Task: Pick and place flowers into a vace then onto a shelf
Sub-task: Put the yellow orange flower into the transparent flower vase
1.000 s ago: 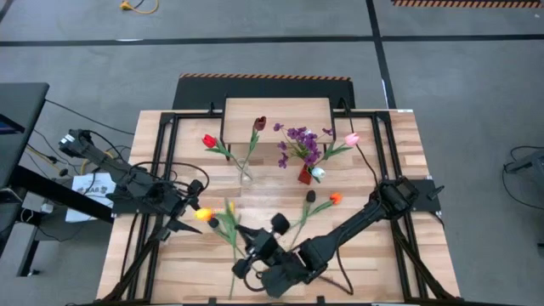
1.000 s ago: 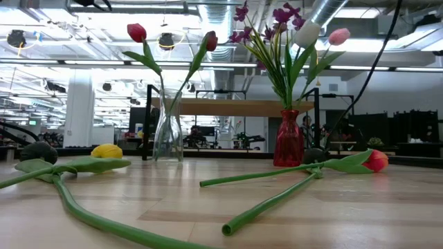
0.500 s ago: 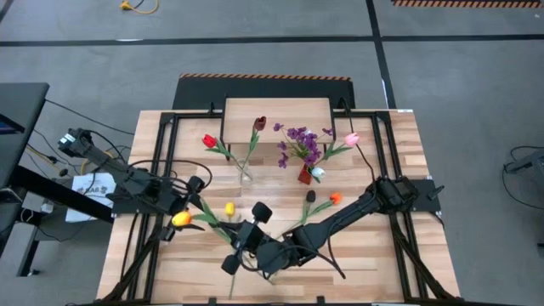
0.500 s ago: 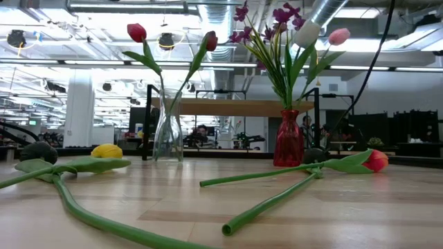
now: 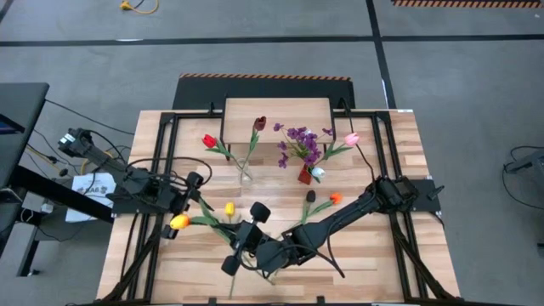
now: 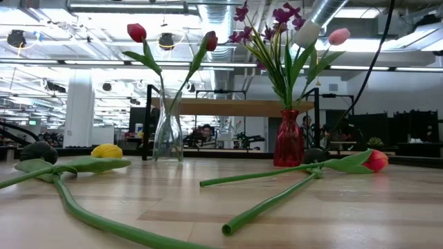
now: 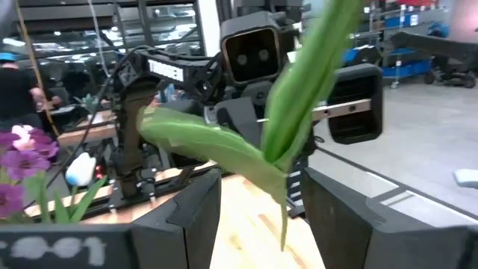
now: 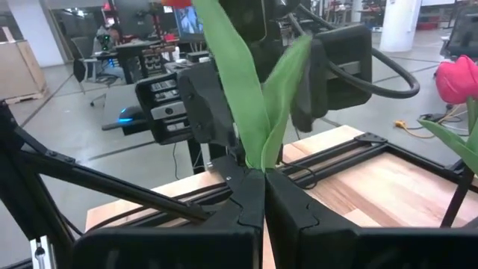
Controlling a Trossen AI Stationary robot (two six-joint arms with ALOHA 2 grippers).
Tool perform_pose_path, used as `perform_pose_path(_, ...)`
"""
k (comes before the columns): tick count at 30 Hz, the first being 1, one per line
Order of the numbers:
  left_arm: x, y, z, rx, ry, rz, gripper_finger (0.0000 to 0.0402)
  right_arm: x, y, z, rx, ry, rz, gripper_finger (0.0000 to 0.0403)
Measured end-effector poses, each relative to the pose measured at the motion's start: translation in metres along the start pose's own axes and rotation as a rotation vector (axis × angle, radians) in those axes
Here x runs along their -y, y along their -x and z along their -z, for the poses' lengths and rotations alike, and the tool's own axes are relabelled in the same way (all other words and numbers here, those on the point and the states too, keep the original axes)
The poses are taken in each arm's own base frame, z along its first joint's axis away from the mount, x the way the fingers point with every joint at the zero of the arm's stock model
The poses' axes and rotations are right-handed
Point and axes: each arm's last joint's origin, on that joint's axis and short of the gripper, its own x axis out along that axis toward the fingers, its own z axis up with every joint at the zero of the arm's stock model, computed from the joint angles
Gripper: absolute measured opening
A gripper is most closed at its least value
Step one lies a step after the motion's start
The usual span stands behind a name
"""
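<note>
Reading the high view as a clock face with 12 at the far edge, the slatted wooden worktop (image 5: 382, 255) carries everything. My 2 dark arms reach in over it, the left from 9 o'clock and the right from 3 o'clock, and they meet between 7 and 8 o'clock. The shelf (image 5: 276, 115) stands at 12 o'clock with its plank top bare.

My right pincer (image 5: 242, 240) sits toward 7 o'clock, clenched on the green stem (image 8: 258, 127) of a tulip, just under where the 2 leaves fork. My left pincer (image 5: 183, 206) faces it at about 8 o'clock, with a long leaf (image 7: 202, 146) spread to one side. That pincer is part open and is not pressing on the stem. The flower's yellow-orange head (image 5: 178, 221) shows just beside my left pincer, on its 7 o'clock side.

The clear vase (image 6: 168, 131) stands a little toward 11 o'clock from the middle and holds 2 flowers, a red tulip (image 6: 137, 32) and a dark maroon tulip (image 6: 211, 41). The red vase (image 6: 288, 138) stands toward 1 o'clock from the middle and holds the purple sprig (image 6: 277, 14), a white tulip (image 6: 306, 33) and a pink tulip (image 6: 339, 36).

Flat on the worktop lie a yellow tulip (image 5: 229, 208) near the middle, an orange tulip (image 5: 335, 198) toward 4 o'clock, and a dark-headed tulip (image 5: 311, 196) just beside the orange one.
</note>
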Motion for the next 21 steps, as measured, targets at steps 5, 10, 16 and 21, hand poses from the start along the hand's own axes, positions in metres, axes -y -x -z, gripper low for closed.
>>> perform_pose_path(5,-0.0002,0.0,-0.0012,0.012,0.002,-0.004,0.0175,0.0009,-0.0016,-0.0002,-0.003,-0.001,-0.014,0.0)
perform_pose_path(10,-0.0004,0.0,-0.0026,0.026,0.005,-0.006,0.0175,0.0025,-0.0035,-0.0004,-0.004,-0.001,-0.013,0.0)
perform_pose_path(16,-0.0005,0.0,-0.0029,0.029,0.006,-0.007,0.0171,0.0023,-0.0032,-0.0004,-0.004,0.0,-0.014,0.0)
perform_pose_path(21,-0.0005,0.0,-0.0028,0.029,0.011,-0.007,0.0131,0.0024,-0.0032,0.0005,-0.011,0.009,-0.014,0.0)
